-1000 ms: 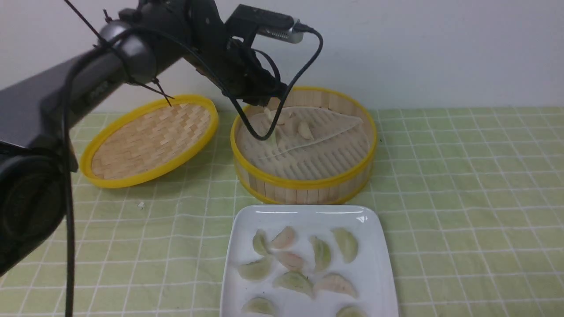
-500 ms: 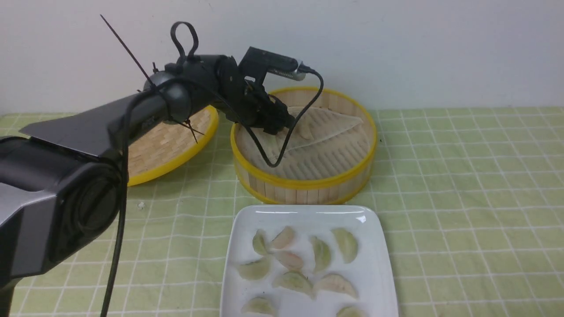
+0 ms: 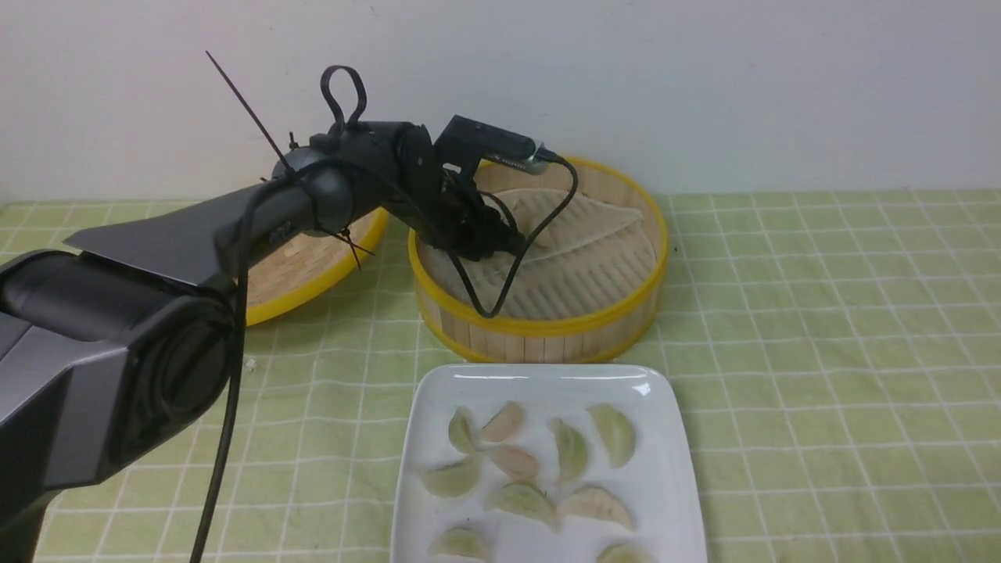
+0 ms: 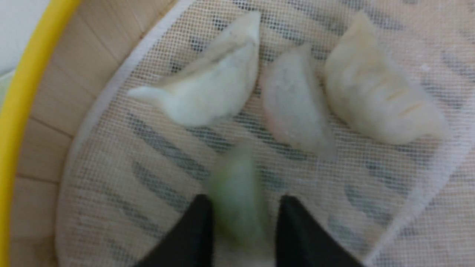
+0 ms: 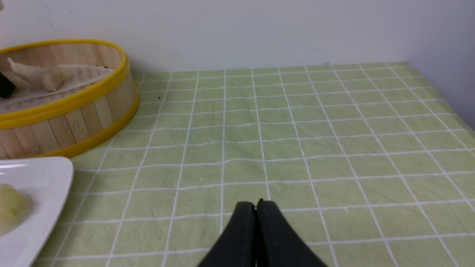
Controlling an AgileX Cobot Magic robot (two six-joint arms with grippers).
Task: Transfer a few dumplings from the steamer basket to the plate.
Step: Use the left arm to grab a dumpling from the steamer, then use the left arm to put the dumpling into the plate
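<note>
The steamer basket point(image 3: 539, 332) stands at the back centre, and also shows in the right wrist view point(image 5: 74, 111). My left gripper point(image 3: 500, 246) reaches down into its near-left part. In the left wrist view the gripper point(image 4: 245, 202) is open, its jaws astride a green dumpling point(image 4: 235, 185), with a gap on one side. Beyond it on the mesh liner lie a white dumpling point(image 4: 211, 89), a pinkish one point(image 4: 297, 104) and a pale one point(image 4: 374, 100). The white plate point(image 3: 547, 383) in front holds several dumplings point(image 3: 539, 469). My right gripper point(image 5: 256, 203) is shut and empty over the cloth.
The shallow woven lid point(image 3: 321, 262) lies left of the steamer, partly behind my left arm. A green checked cloth point(image 3: 821, 352) covers the table. A wall runs close behind the steamer. A small crumb point(image 3: 250, 364) lies on the cloth.
My left arm has come down from above the steamer's rim into the basket, and its jaws now sit either side of the green dumpling. The plate and its dumplings have not moved.
</note>
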